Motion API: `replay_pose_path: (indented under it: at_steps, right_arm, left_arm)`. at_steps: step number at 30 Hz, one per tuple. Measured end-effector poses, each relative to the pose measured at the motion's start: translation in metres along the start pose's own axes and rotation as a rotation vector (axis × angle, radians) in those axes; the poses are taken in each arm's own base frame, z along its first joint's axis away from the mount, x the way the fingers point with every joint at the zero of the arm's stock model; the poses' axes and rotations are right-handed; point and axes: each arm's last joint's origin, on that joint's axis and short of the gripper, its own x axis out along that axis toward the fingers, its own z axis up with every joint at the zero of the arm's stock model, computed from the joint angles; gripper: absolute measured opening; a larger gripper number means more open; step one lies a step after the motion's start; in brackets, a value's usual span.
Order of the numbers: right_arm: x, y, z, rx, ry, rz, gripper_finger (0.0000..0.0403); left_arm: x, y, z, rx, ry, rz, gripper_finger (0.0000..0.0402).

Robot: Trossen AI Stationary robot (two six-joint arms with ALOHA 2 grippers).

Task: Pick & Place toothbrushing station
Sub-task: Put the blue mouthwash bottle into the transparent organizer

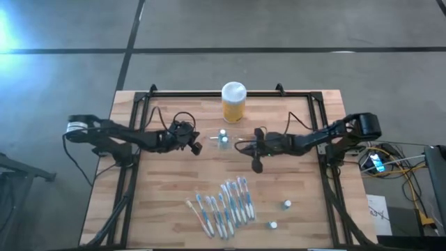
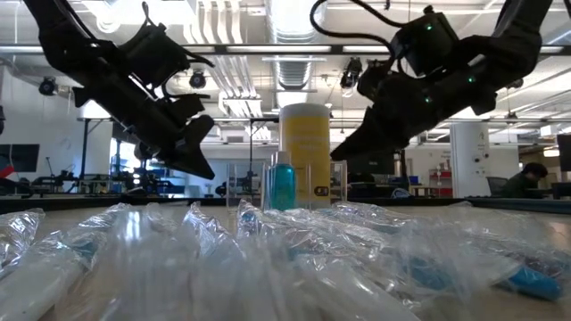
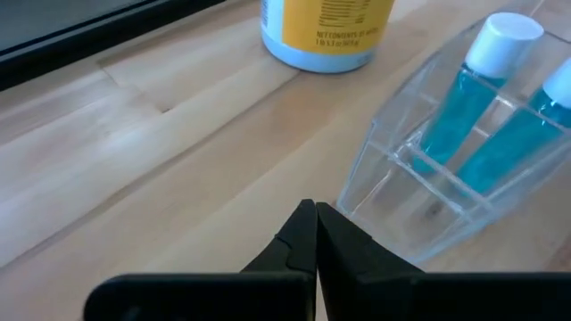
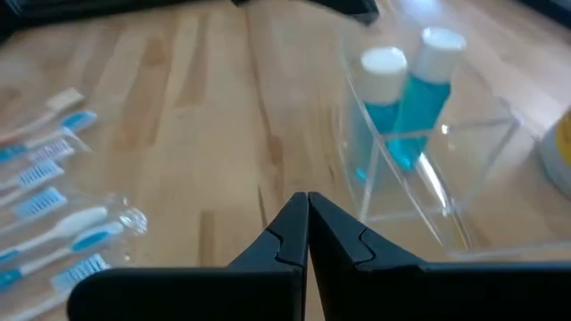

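We see the clear station (image 1: 224, 139) mid-surface (image 1: 160, 195), two blue bottles (image 3: 464, 98) in its slots, our left pincer (image 1: 198, 148) closed just beside it, our right pincer (image 1: 239, 144) closed opposite, both empty, yellow jar (image 1: 233, 102) behind.

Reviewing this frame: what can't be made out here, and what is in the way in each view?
- Clear toothbrushing station: nearly invisible against the wood in the high view; only its blue bottles show.
- Low view: wrapped toothbrushes fill the foreground, blurred, hiding the tabletop and the station's base.
- Yellow jar: cut off by the left wrist picture's edge; label print too small to read.
- Two small bottles near the toothbrushes: too small to identify.
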Motion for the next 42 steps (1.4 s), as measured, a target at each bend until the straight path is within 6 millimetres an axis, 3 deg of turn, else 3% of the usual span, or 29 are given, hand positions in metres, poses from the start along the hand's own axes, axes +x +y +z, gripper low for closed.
replay_pose_path:
  at_steps: [10,26,33,42]
  right_arm:
    - [-0.004,-0.012,-0.005,0.049,0.037,-0.136,0.0008]
    - [-0.004,-0.015,-0.006,0.068,0.034,-0.200,0.0008]
    - [-0.011,-0.012,0.002,0.055,0.017,-0.147,0.0008]
    - [-0.036,0.006,0.016,-0.006,-0.018,-0.060,0.0008]
  left_arm:
    - [0.009,-0.008,0.001,0.014,0.028,-0.008,0.0001]
    - [0.024,-0.021,-0.002,0.051,0.078,-0.035,0.0001]
    - [0.018,-0.018,-0.001,0.066,0.082,-0.004,0.0002]
    - [-0.001,-0.008,0.006,0.130,0.100,0.071,0.0002]
